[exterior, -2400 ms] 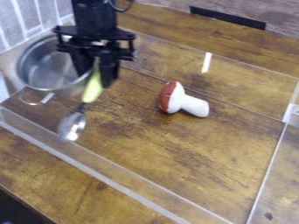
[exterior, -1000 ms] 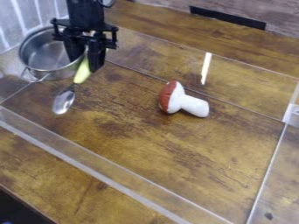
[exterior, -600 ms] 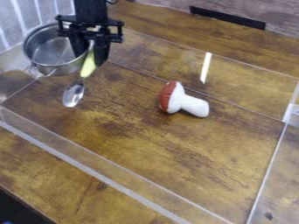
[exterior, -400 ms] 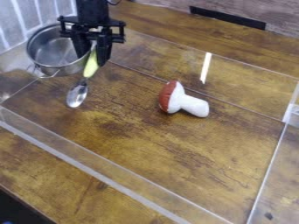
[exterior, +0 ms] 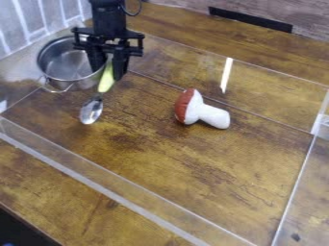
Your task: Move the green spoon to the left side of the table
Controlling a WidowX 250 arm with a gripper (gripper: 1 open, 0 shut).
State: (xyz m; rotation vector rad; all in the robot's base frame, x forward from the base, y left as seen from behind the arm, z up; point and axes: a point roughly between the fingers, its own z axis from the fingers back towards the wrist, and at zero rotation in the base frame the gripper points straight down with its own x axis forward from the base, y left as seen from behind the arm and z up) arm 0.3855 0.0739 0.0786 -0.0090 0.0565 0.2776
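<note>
The green spoon (exterior: 100,91) hangs tilted from my gripper (exterior: 108,70), which is shut on its yellow-green handle. Its silver bowl (exterior: 90,111) reaches down to the brown wood table (exterior: 167,154), and whether it touches the planks I cannot tell. The black arm stands straight over the spoon at the table's upper left, just right of the pot.
A silver metal pot (exterior: 64,62) stands at the far left, close beside the gripper. A red-capped white mushroom toy (exterior: 199,109) lies right of centre. Clear acrylic walls (exterior: 115,192) edge the table at the front and on the right.
The gripper with the spoon has shifted a little to the right and lower, and the spoon's bowl has come down nearer the planks. The pot has shifted a little to the right too; the mushroom has stayed put.
</note>
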